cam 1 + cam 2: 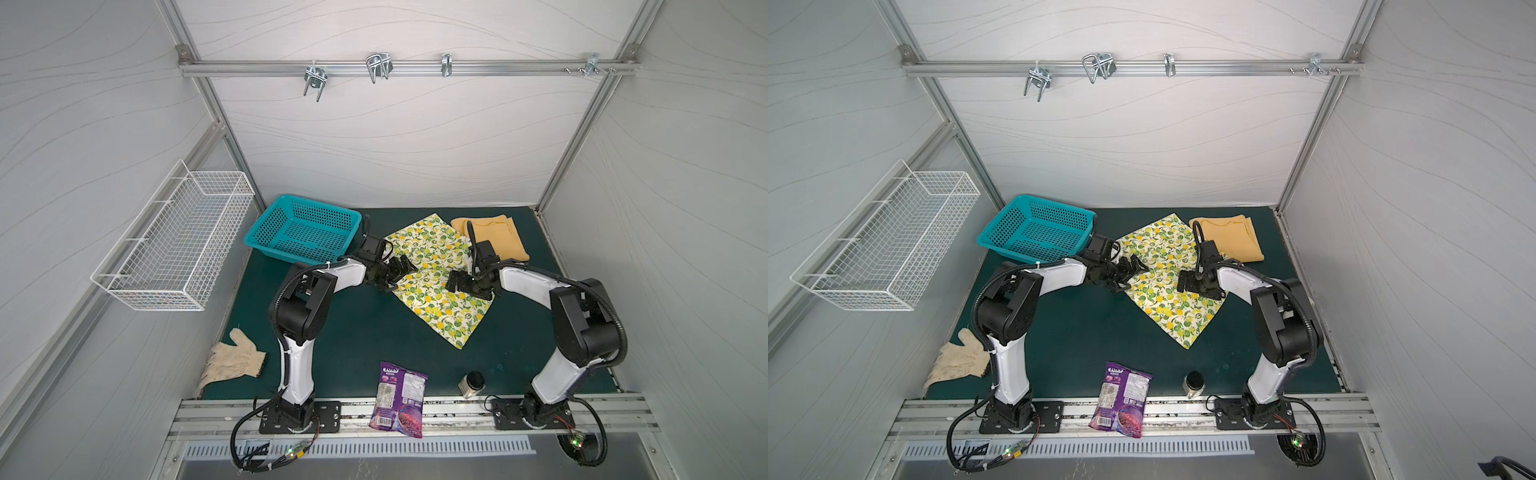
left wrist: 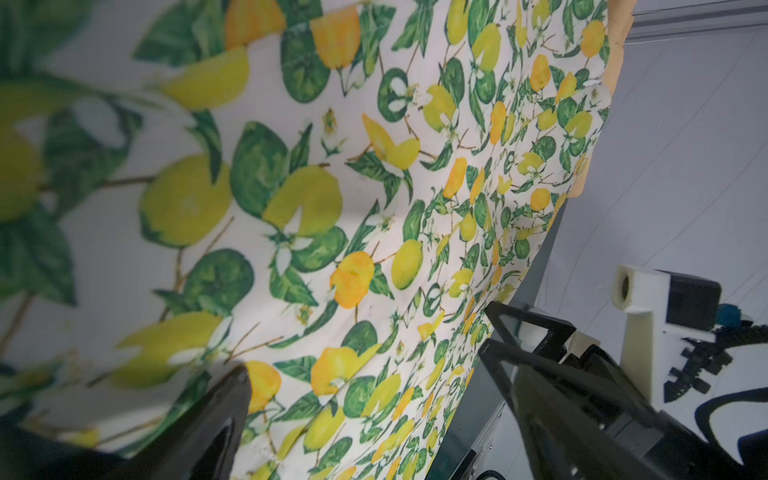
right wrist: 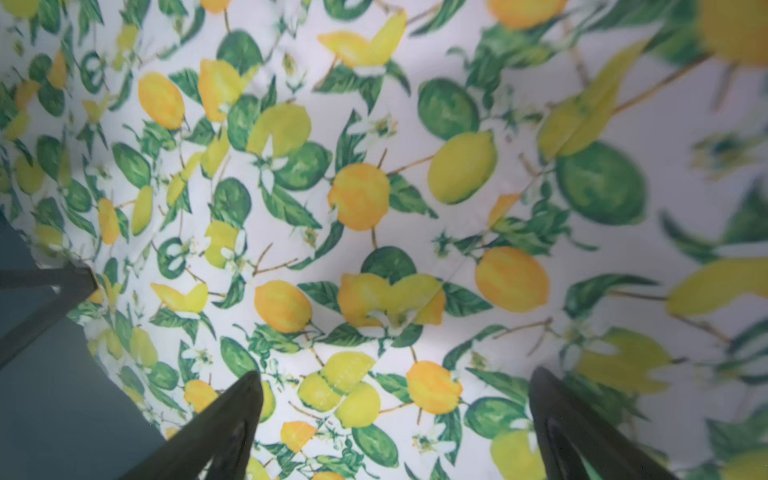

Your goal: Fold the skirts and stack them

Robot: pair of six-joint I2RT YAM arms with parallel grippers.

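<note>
The lemon-print skirt lies spread flat on the green counter, set cornerwise so one corner points to the back wall and another to the front; it sits right of the middle in both top views. The mustard skirt lies folded at the back right, just beside the lemon one; the left wrist view shows a thin strip of it along the printed cloth's far edge, though whether the two overlap I cannot tell.

The left end effector reaches in over the left edge of the lemon-print skirt, its fingers spread apart with nothing between them; the right end effector hangs over the skirt's right half, fingers likewise wide apart and holding nothing. Both wrist views show dark fingers low over the printed cloth (whether they touch it is not clear).

A teal plastic basket stands at the back left of the counter, near the left wall's foot; a white wire basket hangs on the left wall. A dirty work glove lies at the front left; a purple snack bag lies at the front edge, half on the metal rail; a small jar with a dark lid lies near the right arm's base.
</note>
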